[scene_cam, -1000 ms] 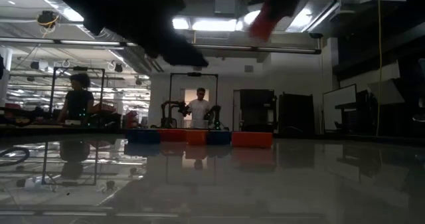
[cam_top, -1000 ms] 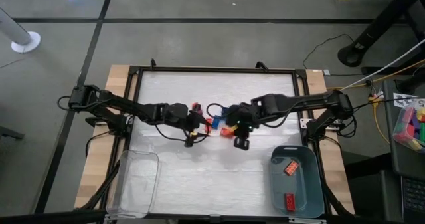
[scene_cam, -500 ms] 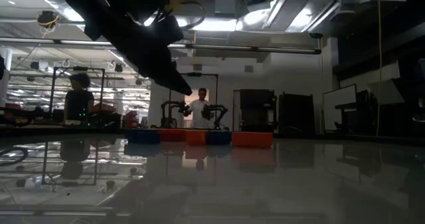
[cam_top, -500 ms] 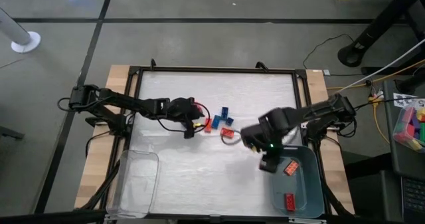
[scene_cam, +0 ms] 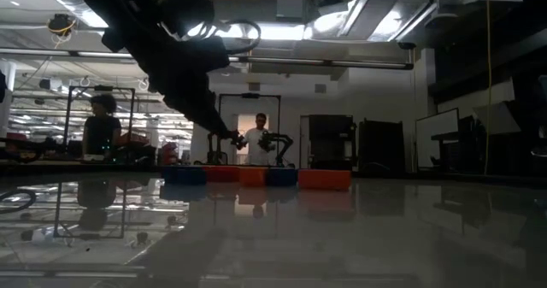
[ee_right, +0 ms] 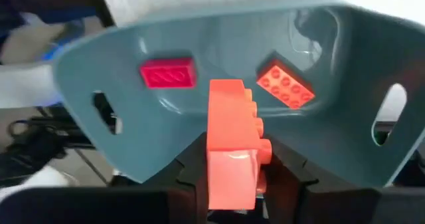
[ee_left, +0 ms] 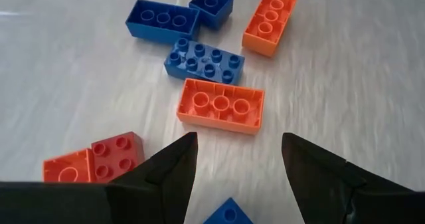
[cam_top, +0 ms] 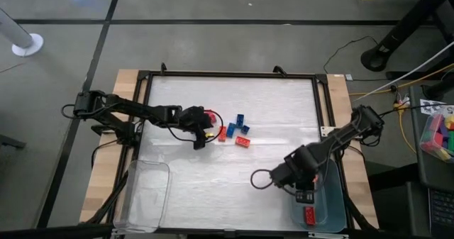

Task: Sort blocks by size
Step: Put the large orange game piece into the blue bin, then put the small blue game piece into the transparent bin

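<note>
Several red, orange and blue blocks lie flat on the white table's middle; they also show in the left wrist view and the low view. My left gripper is open and empty just above them, at their left side. My right gripper is shut on an orange block over the grey-blue bin at the near right. A red block and an orange block lie in the bin. My right gripper pinches the orange block's near end between its two fingers. The block sticks out ahead of the fingers, along them, with its studs to one side. It is lifted clear above the bin's floor. The fingers point down into the bin.
A clear plastic bin stands at the near left. A black frame rims the table. A tub of pink, green and yellow bricks sits off the table at the right. People stand far back in the room.
My right gripper has carried the orange block from the cluster at the table's middle toward the near right edge, and now holds it over the grey-blue bin. My left gripper has stayed by the blocks and has sunk a little.
</note>
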